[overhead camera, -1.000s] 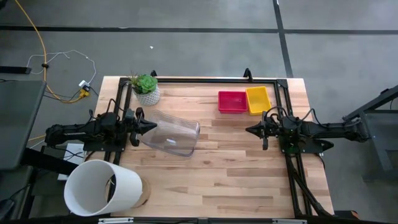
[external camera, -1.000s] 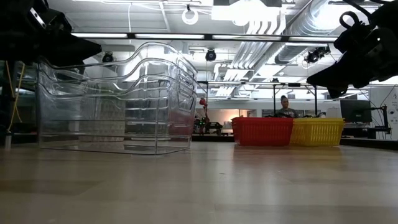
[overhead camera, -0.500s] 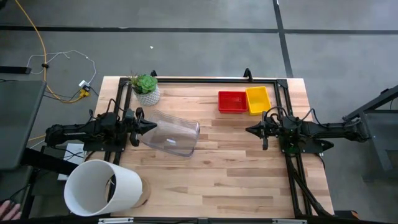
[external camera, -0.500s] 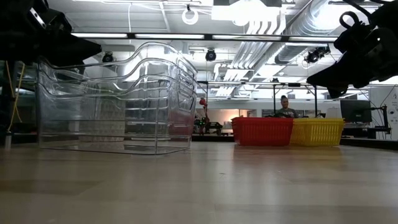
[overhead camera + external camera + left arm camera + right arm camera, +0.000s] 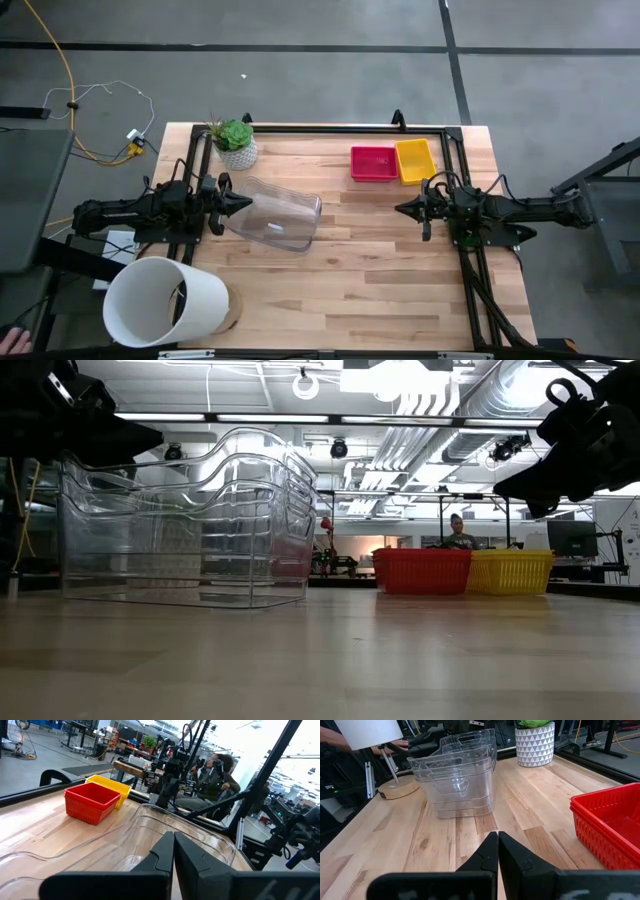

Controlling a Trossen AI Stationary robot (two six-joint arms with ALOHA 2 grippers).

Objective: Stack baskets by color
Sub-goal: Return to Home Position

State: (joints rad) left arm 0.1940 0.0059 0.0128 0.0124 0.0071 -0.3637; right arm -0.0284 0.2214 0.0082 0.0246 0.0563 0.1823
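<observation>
The red basket (image 5: 373, 163) and the yellow basket (image 5: 415, 161) sit side by side, touching, on the wooden table (image 5: 380, 290) near its far edge on the right arm's side. Whether either is a stack of several cannot be told. The left gripper (image 5: 247, 203) hangs above the table just beside a nested stack of clear bins (image 5: 280, 218), its fingers pressed together on nothing. The right gripper (image 5: 400, 209) hovers near the baskets, its fingers likewise pinched together and empty. A potted plant (image 5: 236, 143) stands toward the far left, and a white lamp (image 5: 160, 300) stands at the near left corner.
</observation>
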